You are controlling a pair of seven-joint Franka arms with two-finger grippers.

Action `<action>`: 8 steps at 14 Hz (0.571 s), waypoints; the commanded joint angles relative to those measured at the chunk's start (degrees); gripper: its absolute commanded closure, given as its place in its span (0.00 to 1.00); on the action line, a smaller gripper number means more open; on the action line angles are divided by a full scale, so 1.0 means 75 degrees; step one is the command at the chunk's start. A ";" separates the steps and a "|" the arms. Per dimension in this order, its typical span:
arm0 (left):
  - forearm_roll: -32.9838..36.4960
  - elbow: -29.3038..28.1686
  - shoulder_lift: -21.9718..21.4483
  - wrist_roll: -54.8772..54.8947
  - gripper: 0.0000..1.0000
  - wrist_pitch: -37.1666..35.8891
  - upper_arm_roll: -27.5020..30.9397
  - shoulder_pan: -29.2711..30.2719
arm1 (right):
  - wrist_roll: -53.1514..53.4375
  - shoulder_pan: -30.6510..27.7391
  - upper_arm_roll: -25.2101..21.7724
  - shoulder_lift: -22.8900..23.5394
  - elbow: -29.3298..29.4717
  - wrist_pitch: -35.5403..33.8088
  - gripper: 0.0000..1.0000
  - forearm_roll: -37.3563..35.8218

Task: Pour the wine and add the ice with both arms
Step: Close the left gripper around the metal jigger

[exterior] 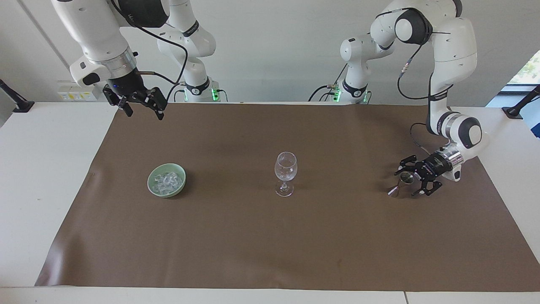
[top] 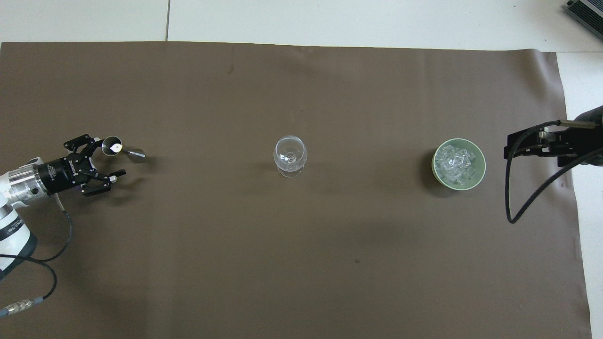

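Beside the metal jigger (top: 118, 148), the left pincer (top: 107, 159) gapes, lettering unreadable; right pincer (exterior: 141, 105) spread.

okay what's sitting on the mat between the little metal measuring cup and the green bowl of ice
Only the wine glass, upright and seemingly empty, about midway between the measuring cup and the green bowl of ice. The rest is bare brown mat; the overhead view shows it best.

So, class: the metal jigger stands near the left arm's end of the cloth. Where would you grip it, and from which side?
Grip the jigger at its narrow waist, where the two cones meet, coming in level from the left arm's end of the table. It stands upright with its open cup on top, so a side grip probably keeps it level. The left gripper, open, is already beside it.
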 commanded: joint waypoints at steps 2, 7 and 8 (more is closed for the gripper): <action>-0.0342 -0.0198 -0.0087 0.0129 0.05 -0.0168 -0.0021 -0.0061 | -0.0244 -0.0120 0.0031 -0.0046 0.0001 -0.0003 0.00 0.0187; -0.0705 -0.0210 0.0030 0.0234 0.13 -0.0343 -0.0021 -0.0061 | -0.0244 -0.0120 0.0031 -0.0046 0.0001 -0.0003 0.00 0.0187; -0.0706 -0.0210 0.0054 0.0339 0.13 -0.0344 -0.0021 -0.0061 | -0.0244 -0.0120 0.0031 -0.0046 0.0001 -0.0003 0.00 0.0187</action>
